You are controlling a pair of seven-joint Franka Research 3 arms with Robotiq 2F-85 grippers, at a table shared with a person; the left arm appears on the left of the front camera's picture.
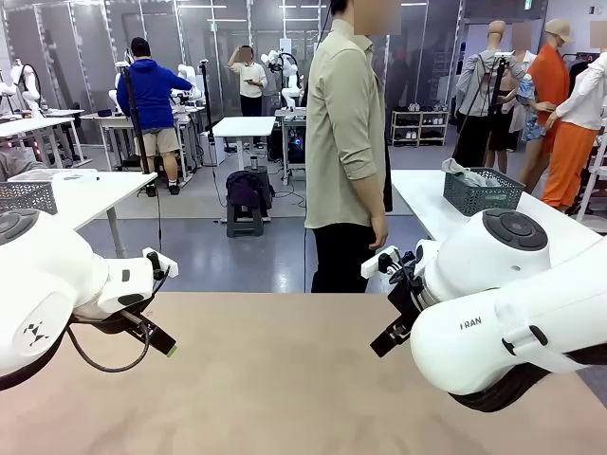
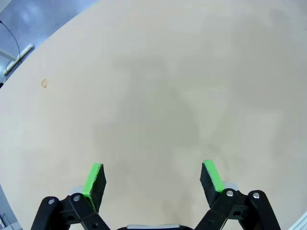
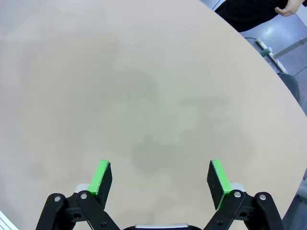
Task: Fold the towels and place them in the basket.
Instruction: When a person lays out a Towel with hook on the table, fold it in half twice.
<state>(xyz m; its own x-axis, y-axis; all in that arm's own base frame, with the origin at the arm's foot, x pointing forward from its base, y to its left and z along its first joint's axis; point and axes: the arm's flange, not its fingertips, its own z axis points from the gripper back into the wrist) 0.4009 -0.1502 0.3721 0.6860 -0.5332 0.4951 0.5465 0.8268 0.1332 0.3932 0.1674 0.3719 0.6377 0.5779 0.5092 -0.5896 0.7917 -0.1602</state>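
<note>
The towels are out of view. A dark grey lattice basket (image 1: 484,192) with grey cloth in it stands on a white side table at the far right, well beyond both arms. My left gripper (image 1: 163,343) hangs over the left part of the beige table (image 1: 285,379). In the left wrist view that gripper (image 2: 153,175) is open, with bare tabletop between its green pads (image 2: 94,178). My right gripper (image 1: 381,341) hangs over the right part of the table. The right wrist view shows this gripper (image 3: 160,175) open too, with nothing between its fingers.
A person (image 1: 346,142) stands at the far edge of the table, turned sideways, one hand (image 1: 379,232) hanging down. Another mesh basket (image 1: 27,196) sits on a white table at the far left. The table's straight edge (image 3: 268,72) runs beyond the right gripper.
</note>
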